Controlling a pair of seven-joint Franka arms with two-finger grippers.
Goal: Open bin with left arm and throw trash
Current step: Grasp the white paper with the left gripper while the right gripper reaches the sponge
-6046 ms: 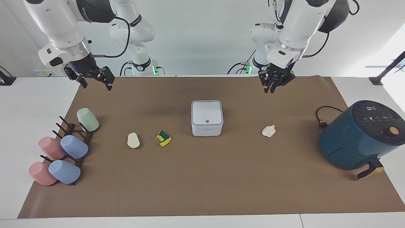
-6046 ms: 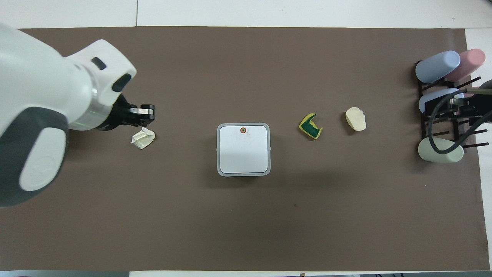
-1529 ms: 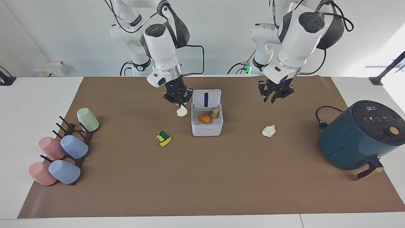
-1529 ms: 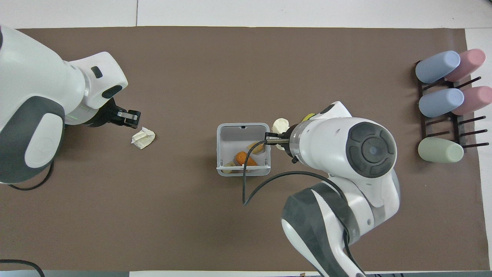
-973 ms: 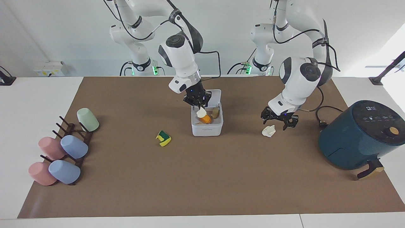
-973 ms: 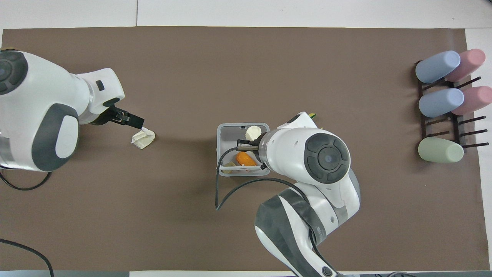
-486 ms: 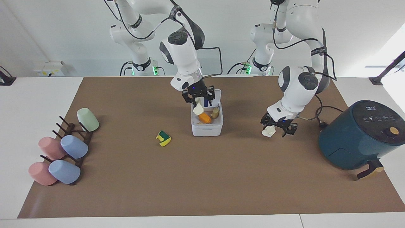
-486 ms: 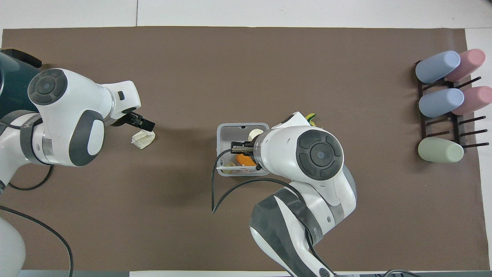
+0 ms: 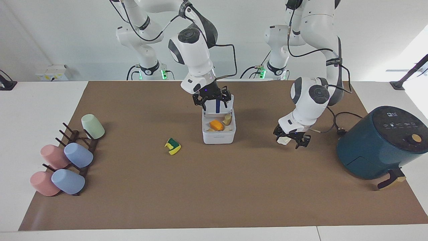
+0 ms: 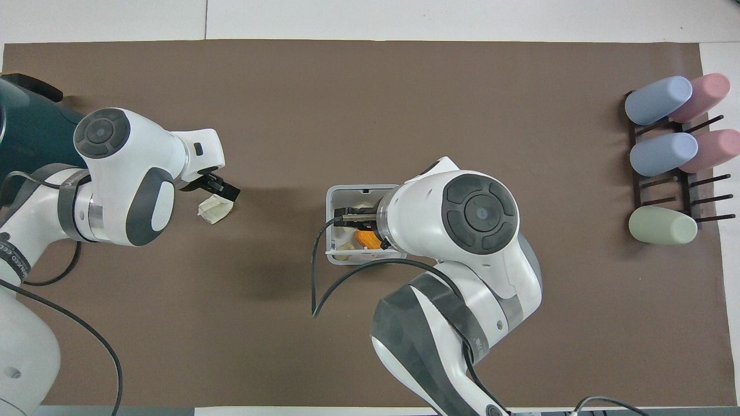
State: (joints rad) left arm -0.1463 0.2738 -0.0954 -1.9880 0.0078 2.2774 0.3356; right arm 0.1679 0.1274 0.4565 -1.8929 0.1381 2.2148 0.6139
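The white bin (image 9: 219, 137) stands mid-mat with its lid (image 9: 224, 103) raised upright. An orange piece (image 9: 216, 125) and a beige piece (image 9: 227, 119) lie inside; a pale cream lump (image 10: 362, 205) shows in it from overhead. My right gripper (image 9: 213, 99) hangs open and empty over the bin (image 10: 329, 199). My left gripper (image 9: 289, 139) is low on the mat, open, its fingers just above and beside the white paper wad (image 9: 283, 141), which also shows overhead (image 10: 214, 209). The green-and-yellow spongy piece (image 9: 173, 146) lies on the mat toward the right arm's end; the right arm hides it overhead.
A teal air fryer (image 9: 378, 142) with its cable (image 9: 337, 122) stands at the left arm's end. A dark rack (image 9: 80, 147) with several pastel cups (image 9: 78, 155) lies at the right arm's end. A brown mat (image 9: 214, 194) covers the table.
My right gripper carried the cream lump over the bin, opened and let it drop in. My left gripper came down from above the mat until its fingers were just above and beside the paper wad.
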